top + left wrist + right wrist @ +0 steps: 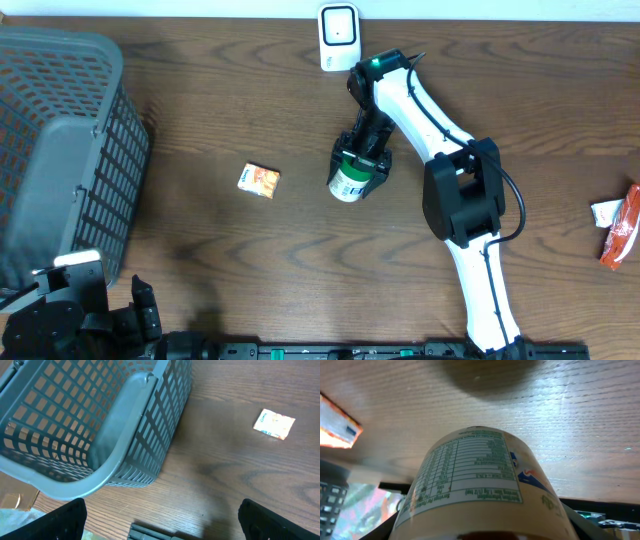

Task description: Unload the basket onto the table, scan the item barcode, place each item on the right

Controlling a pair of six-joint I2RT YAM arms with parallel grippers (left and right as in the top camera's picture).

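Observation:
The item is a cream jar [348, 184] with green print, just right of the table's middle. My right gripper [360, 160] is shut on it from above. In the right wrist view the jar [475, 475] fills the space between the black fingers [387, 529], with its nutrition table facing the camera. No barcode shows in any view. The white scanner [338, 36] stands at the table's far edge, beyond the jar. My left gripper [165, 525] hangs open over bare wood at the near left, holding nothing.
A grey mesh basket [60, 150] fills the left side and appears close ahead in the left wrist view [125, 435]. A small orange packet [259, 180] lies left of the jar. A red and white wrapper [620, 225] lies at the right edge.

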